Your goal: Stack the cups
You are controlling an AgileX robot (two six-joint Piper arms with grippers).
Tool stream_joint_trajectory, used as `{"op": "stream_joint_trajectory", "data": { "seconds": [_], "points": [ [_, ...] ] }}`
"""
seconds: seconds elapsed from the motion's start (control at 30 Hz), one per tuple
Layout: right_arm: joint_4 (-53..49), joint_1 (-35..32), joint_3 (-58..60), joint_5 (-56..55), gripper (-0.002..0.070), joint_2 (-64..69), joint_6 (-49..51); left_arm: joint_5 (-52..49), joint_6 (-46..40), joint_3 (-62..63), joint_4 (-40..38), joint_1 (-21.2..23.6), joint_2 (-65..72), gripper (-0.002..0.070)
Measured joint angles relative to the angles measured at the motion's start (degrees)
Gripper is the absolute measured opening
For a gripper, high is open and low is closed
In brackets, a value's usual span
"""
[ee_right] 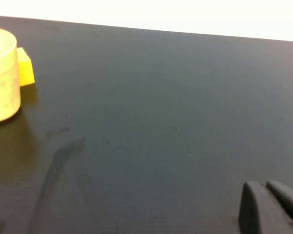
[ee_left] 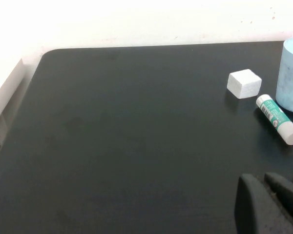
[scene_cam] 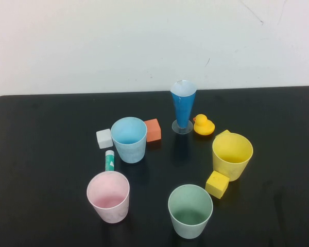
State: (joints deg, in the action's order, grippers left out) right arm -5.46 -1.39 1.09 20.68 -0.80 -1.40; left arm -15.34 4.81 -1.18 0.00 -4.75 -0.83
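Four cups stand apart and upright on the black table (scene_cam: 41, 154): a light blue cup (scene_cam: 129, 139), a pink cup (scene_cam: 108, 196), a pale green cup (scene_cam: 190, 211) and a yellow cup (scene_cam: 232, 156). Neither arm shows in the high view. My left gripper (ee_left: 262, 181) is shut and empty, over bare table short of the light blue cup (ee_left: 292, 75). My right gripper (ee_right: 262, 187) is shut and empty, over bare table well away from the yellow cup (ee_right: 2, 80).
A tall blue cone glass (scene_cam: 183, 107) on a clear foot stands at the back with a yellow rubber duck (scene_cam: 203, 125). An orange block (scene_cam: 152, 129), a white block (scene_cam: 104, 138), a green-and-white tube (scene_cam: 109, 160) and a yellow block (scene_cam: 217, 184) lie among the cups.
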Motion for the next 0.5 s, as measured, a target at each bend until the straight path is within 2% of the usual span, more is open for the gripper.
{"op": "stream_joint_trajectory", "data": {
  "seconds": [0.13, 0.2, 0.3, 0.5],
  "points": [
    [0.0, 0.0, 0.1, -1.1, -0.0003, 0.0, 0.0, 0.8, 1.7, 0.0, -1.1, 0.0, 0.0, -0.0001],
    [-0.1, 0.0, 0.5, -4.1, -0.0002, 0.0, 0.0, 5.2, 2.5, 0.0, -2.7, 0.0, 0.0, -0.0001],
    [-0.1, 0.0, 0.6, -13.2, -0.0003, 0.0, 0.0, 17.8, 3.2, 0.0, -4.0, 0.0, 0.0, -0.0002],
    [-0.4, 0.0, 0.6, -40.9, -0.0003, 0.0, 0.3, 48.8, 3.3, 0.0, -4.8, 0.0, 0.0, -0.0001]
  ]
}}
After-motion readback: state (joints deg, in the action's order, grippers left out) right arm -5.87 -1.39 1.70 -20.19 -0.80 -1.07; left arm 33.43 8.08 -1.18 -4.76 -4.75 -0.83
